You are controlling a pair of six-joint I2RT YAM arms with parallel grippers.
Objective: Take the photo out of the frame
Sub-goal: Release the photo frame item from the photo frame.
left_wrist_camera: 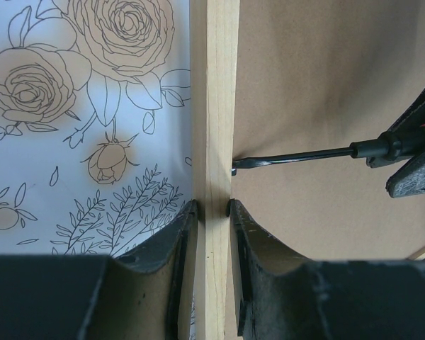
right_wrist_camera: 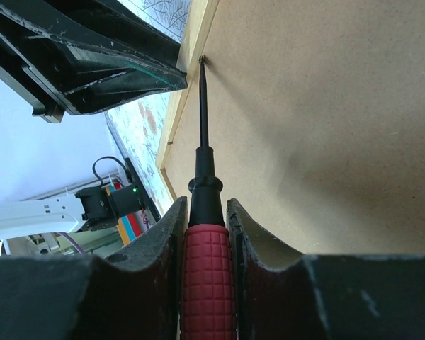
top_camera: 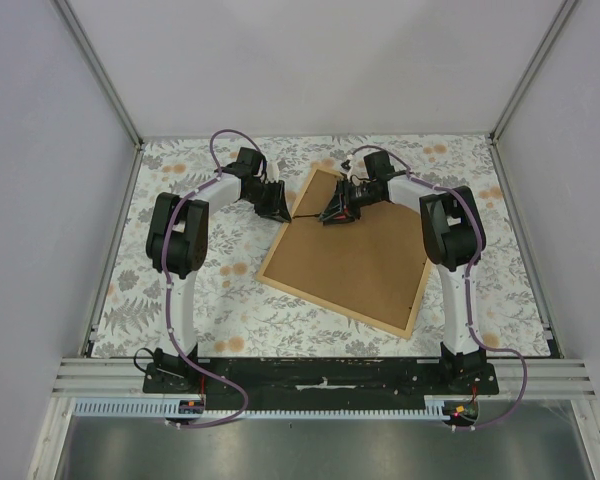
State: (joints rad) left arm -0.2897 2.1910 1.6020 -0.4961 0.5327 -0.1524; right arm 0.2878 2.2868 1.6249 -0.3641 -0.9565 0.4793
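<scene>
Left jaws pinching pale wooden frame (left_wrist_camera: 214, 106) strip, right jaws clamping ribbed red screwdriver (right_wrist_camera: 205, 241)

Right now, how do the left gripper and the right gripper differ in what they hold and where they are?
The left gripper is shut on the frame by its thin wooden edge; the right gripper is shut on a red-handled screwdriver. The left gripper sits at the rim, beside the flowered tablecloth; the right gripper is over the brown backing board. Both grip something and face each other.
</scene>
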